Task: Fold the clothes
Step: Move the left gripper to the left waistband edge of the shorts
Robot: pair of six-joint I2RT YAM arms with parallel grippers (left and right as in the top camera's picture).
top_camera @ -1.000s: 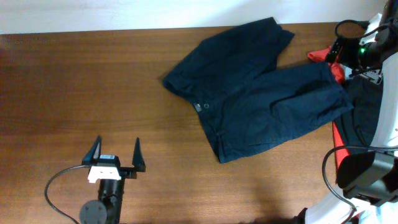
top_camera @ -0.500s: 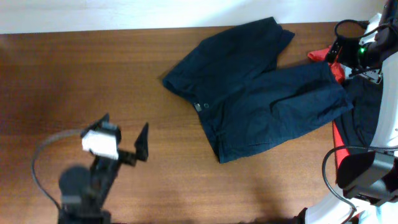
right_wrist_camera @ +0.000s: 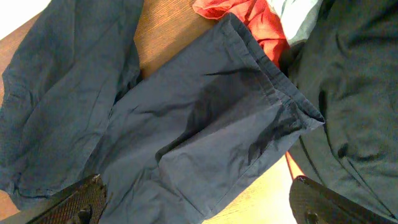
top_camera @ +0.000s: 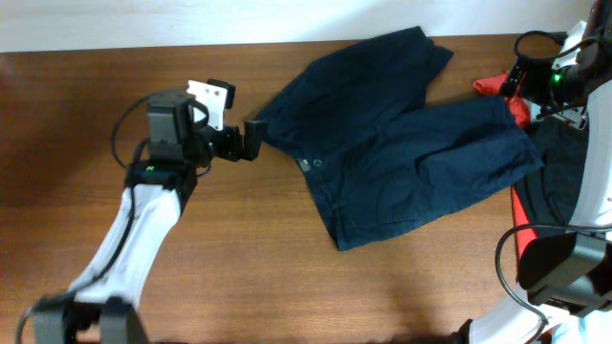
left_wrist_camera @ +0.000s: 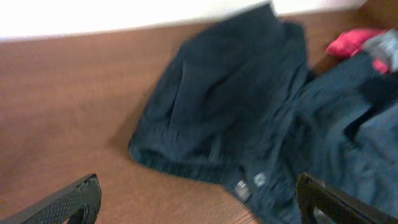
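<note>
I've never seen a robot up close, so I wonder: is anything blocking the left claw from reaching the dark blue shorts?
Nothing visible does. The open left gripper is in the air near the waistband corner of the navy shorts, with only the wooden table around it. The red garment lies to the right of the shorts.

A brown wooden desk [top_camera: 76, 115] carries the navy shorts [top_camera: 392, 134], spread flat and wrinkled, with one leg toward the far edge and the other toward the right. Just right of the shorts, touching that leg's hem, a red garment [top_camera: 495, 86] and a black garment [top_camera: 564, 172] lie heaped together.
</note>
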